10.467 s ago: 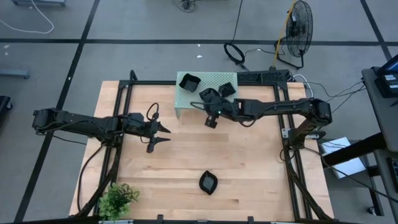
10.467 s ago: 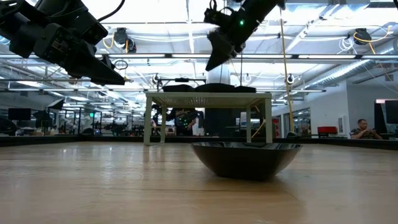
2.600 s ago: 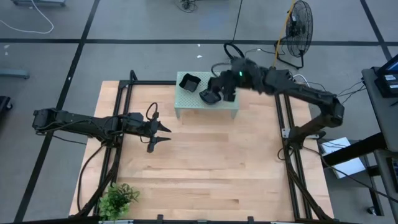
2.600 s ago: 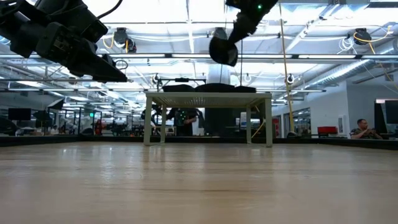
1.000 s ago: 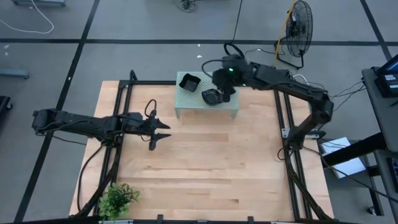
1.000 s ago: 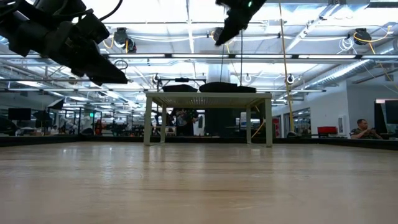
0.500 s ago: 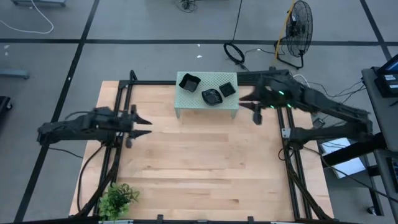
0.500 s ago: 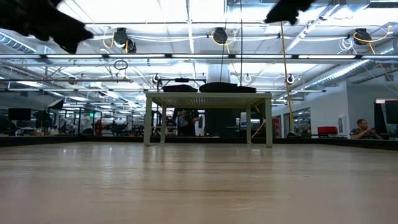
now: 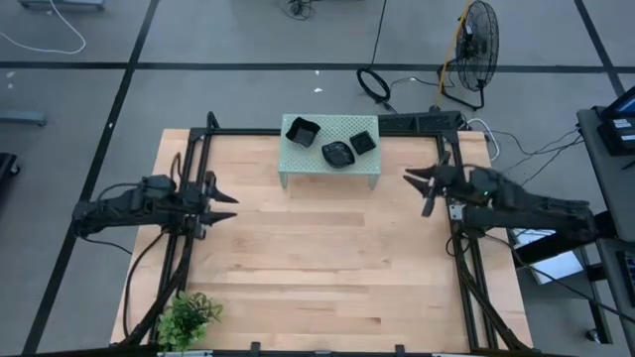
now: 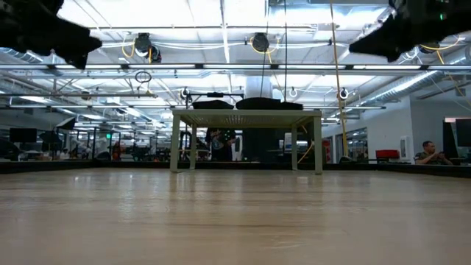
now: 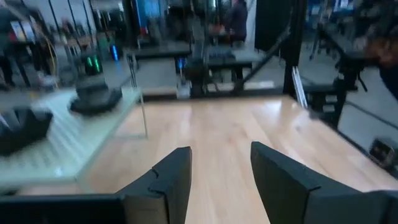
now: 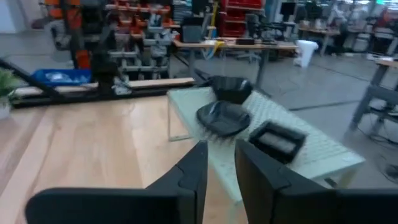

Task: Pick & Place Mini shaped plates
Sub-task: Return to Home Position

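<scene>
Three mini shaped plates lie on top of the pale green perforated stand (image 9: 330, 164) at the table's far middle: a square one (image 9: 301, 129), a rounded one (image 9: 338, 154) and a small square one (image 9: 363, 143). The right wrist view shows them too: the rounded plate (image 12: 224, 117), the small square plate (image 12: 277, 140) and the other square plate (image 12: 231, 89). My right gripper (image 9: 418, 192) hovers near the table's right edge, open and holding nothing, to the right of the stand. My left gripper (image 9: 222, 200) hovers near the left edge, open and holding nothing.
Black frame rails (image 9: 189, 228) run along the table's left and right sides under the arms. A small potted plant (image 9: 189, 315) stands at the near left corner. The bare wooden top (image 9: 327, 258) stretches between the arms and in front of the stand.
My right gripper has drawn back from above the stand toward the table's right edge and has risen, leaving the rounded plate on the stand. My left gripper has pulled back toward the table's left edge. The other two plates have stayed where they were.
</scene>
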`<state>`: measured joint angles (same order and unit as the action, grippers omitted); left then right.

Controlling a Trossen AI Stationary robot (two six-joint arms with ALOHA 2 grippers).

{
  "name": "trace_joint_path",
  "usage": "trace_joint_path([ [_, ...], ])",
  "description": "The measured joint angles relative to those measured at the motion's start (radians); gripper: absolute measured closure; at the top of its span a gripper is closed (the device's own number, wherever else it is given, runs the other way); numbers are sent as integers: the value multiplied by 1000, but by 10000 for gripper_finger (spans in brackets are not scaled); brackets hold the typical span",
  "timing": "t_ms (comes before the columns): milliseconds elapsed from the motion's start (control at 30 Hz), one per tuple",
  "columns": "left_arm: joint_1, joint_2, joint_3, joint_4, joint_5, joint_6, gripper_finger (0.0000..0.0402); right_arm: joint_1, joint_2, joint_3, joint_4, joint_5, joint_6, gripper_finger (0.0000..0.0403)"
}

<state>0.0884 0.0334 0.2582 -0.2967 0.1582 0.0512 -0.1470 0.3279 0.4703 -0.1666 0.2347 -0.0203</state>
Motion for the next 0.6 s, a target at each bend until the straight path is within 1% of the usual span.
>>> trace_joint_path([
  [67, 0, -5, -18, 28, 0, 18, 231, 16, -26, -86, 88, 0, -22, 345],
  [167, 0, -3, -48, 16, 0, 28, 231, 35, -43, -205, 277, 1, -84, 363],
  [233, 0, -4, -69, 60, 0, 9, 231, 44, -44, -277, 391, 0, -121, 377],
  [367, 0, -4, -123, 167, 0, -44, 231, 56, -45, -388, 552, 0, -170, 399],
  [467, 0, -4, -158, 222, 1, -50, 231, 59, -45, -451, 610, 1, -175, 399],
  [600, 0, -3, -206, 221, 0, -49, 231, 65, -42, -451, 509, -3, -168, 398],
])
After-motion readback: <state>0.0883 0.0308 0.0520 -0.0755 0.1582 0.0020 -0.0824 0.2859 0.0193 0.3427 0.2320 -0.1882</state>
